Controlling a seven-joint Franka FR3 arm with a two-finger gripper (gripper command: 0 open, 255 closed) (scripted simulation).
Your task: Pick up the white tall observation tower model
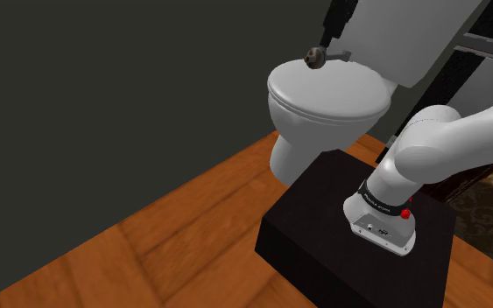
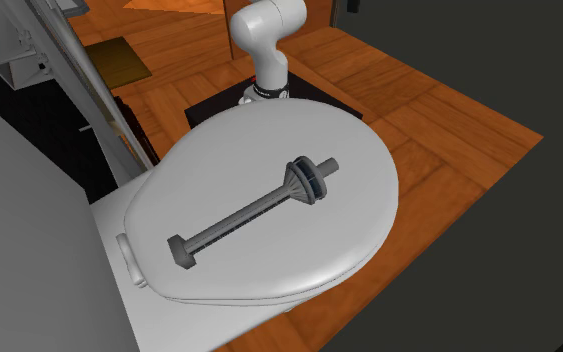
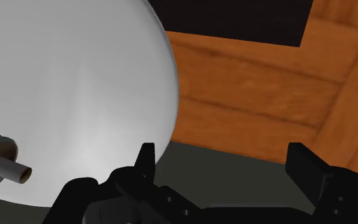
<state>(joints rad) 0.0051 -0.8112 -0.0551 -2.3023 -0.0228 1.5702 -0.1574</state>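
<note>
Black tool (image 3: 222, 153) spread wide, near toilet lid (image 3: 75, 89)

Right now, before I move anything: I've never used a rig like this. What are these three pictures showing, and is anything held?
The machine is a white Franka arm standing on a black box stand next to a toilet. One picture is taken from beside the stand. One looks down on the toilet's closed lid. One looks along the gripper. A grey tower model lies flat on the lid. The gripper's two black fingers stand apart with nothing between them, so nothing is held yet.
</note>
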